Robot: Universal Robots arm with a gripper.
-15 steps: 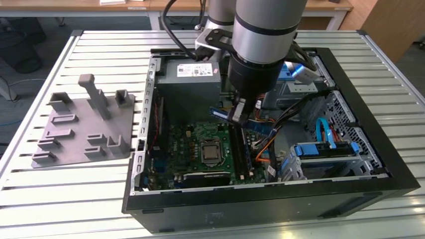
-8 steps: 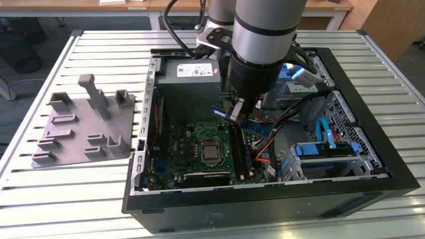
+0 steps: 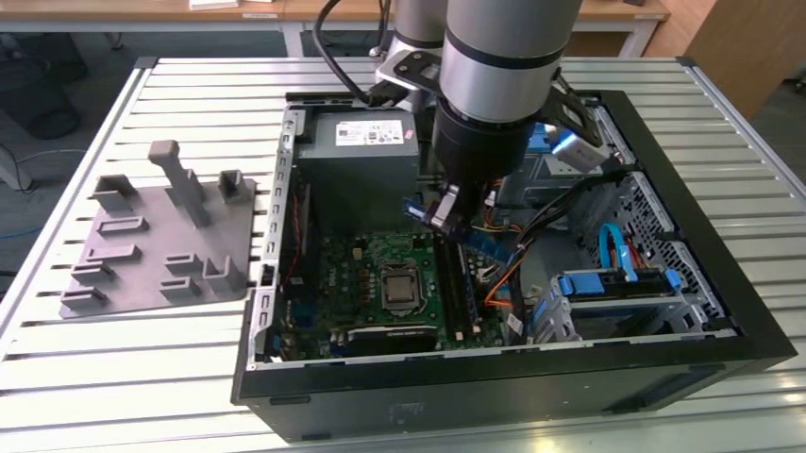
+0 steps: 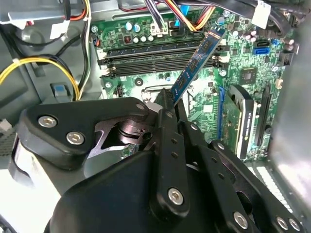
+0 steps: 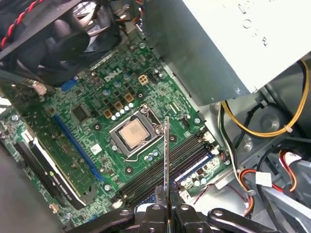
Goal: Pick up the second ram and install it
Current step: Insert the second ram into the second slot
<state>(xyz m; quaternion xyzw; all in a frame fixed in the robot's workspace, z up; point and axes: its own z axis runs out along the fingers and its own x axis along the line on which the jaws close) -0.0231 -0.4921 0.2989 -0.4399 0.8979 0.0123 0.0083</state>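
Now: pick-up is done. The gripper (image 3: 444,219) has its jaws closed on the ram (image 4: 197,60), pinching it near its middle. The stick hangs tilted above the board (image 5: 39,141) and looks clear of it. In the exterior view it sits at about 1 o'clock from the CPU socket (image 3: 400,288); the slots (image 3: 456,293) run at the socket's 3 o'clock. The tray (image 3: 151,255) lies at 9 o'clock from the case (image 3: 504,396), close beside it. Judgement: grasp and carry-over achieved; ram not yet lined up or seated in a slot.

Bright, even light; soft shadows
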